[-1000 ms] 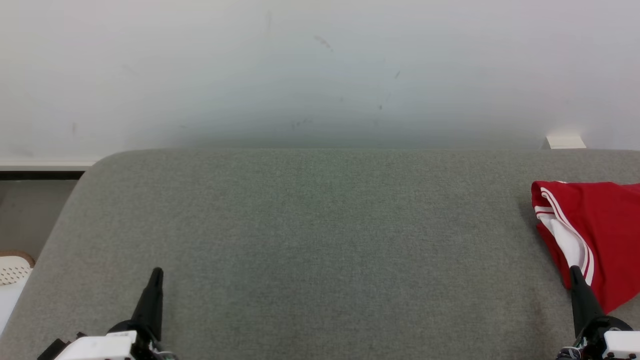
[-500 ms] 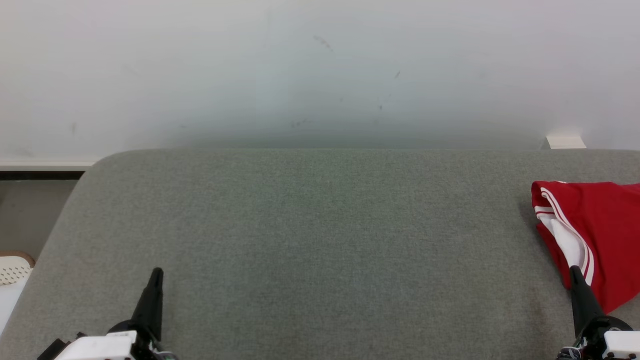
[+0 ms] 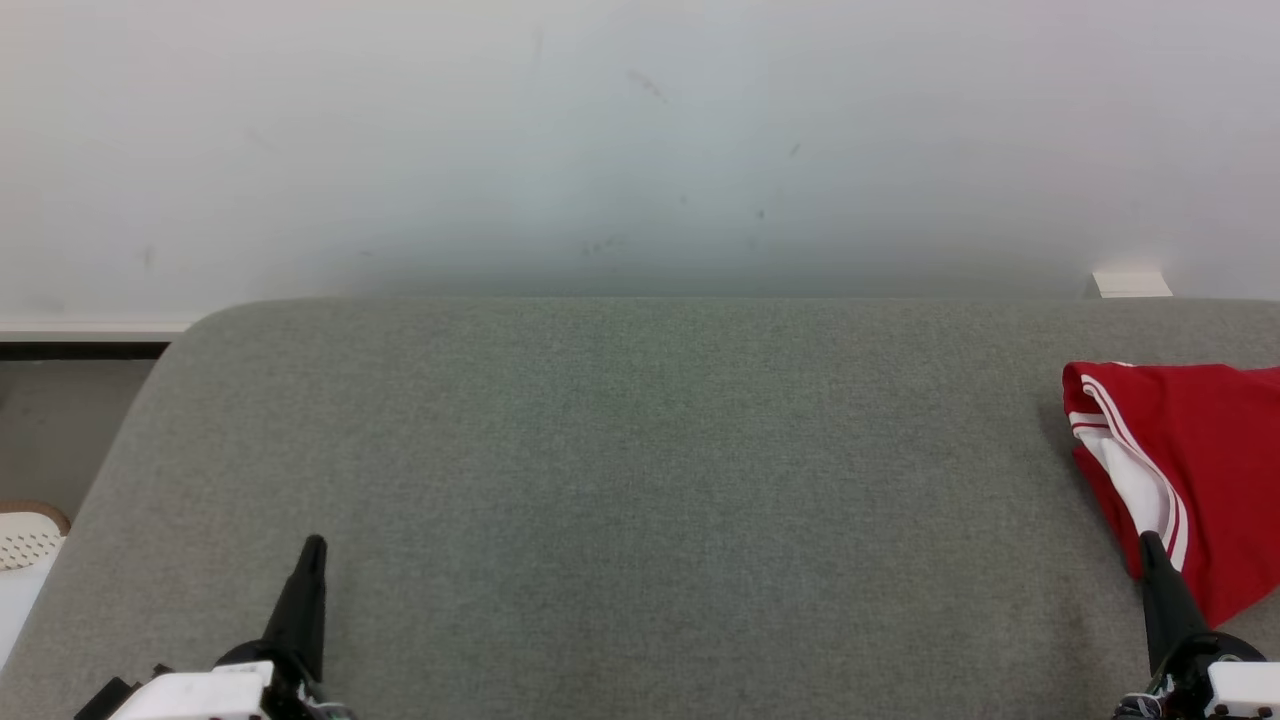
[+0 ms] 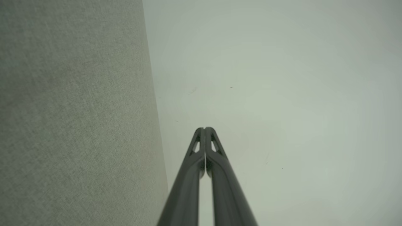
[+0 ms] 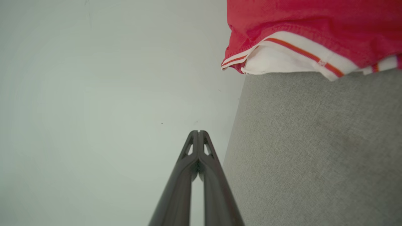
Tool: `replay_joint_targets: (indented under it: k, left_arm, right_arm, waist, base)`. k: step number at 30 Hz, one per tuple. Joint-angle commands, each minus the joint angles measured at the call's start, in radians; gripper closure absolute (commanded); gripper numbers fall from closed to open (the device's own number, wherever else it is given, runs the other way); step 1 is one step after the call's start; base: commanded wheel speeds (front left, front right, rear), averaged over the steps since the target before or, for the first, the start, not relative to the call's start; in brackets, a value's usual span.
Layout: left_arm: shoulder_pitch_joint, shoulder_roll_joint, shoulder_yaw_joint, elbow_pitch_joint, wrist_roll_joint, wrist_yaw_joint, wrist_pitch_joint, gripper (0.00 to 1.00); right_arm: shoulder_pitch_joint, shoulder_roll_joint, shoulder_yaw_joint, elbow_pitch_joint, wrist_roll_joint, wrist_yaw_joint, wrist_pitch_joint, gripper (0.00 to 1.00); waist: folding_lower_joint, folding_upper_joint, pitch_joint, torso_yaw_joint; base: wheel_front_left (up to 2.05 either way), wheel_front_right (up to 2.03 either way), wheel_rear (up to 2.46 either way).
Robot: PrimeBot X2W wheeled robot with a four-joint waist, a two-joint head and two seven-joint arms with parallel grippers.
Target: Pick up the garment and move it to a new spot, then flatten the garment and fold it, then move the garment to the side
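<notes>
The left claw [image 3: 314,545] sits low on the robot's left side, its two dark fingers pressed tight together into a single point, with nothing between them. Its wrist view shows the same: the left claw [image 4: 204,128] is shut, with the fingertips meeting. The right claw [image 3: 1148,540] mirrors it on the other side, also pinched together and empty. Seen from the right wrist, the right claw [image 5: 198,131] has its tips touching each other and clear of any cloth.

Both claws point away from the robot over a wide worktop [image 3: 640,480] covered in grey woven fabric, with a rounded far-left corner. From the left wrist the worktop [image 4: 78,110] runs along one side of the fingers, and from the right wrist the worktop [image 5: 314,150] runs along the other.

The garment [image 3: 1200,440], red with white panels and thin stripes along its edges, lies bunched at the far right of the worktop, partly cut off by the edge of the head view. It is just beyond the right claw's tip, and from the head it overlaps that tip. From the right wrist the garment [image 5: 298,22] lies ahead of the fingers and apart from them.

Behind the worktop rises a pale wall [image 3: 640,150] with a few faint scuffs. A small white block [image 3: 1130,284] sits at the wall's foot on the right. Off the worktop's left edge, low down, is a white perforated thing [image 3: 25,540].
</notes>
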Motion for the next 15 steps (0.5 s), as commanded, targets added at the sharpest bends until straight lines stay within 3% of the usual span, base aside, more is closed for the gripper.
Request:
replay_joint_targets:
  k: [1, 15]
  left_arm:
    - [-0.008, 0.006, 0.001, -0.003, -0.013, -0.007, 0.004, 1.0]
    - [-0.008, 0.006, 0.001, -0.003, -0.013, -0.007, 0.004, 1.0]
  right_arm:
    - [-0.012, -0.001, -0.003, -0.006, 0.002, -0.002, 0.003, 1.0]
    - [-0.012, -0.001, -0.003, -0.006, 0.002, -0.002, 0.003, 1.0]
  waist:
    - [0.0, 0.0, 0.0, 0.0]
    - [0.0, 0.0, 0.0, 0.0]
  base:
    - [0.0, 0.0, 0.0]
    - [0.0, 0.0, 0.0]
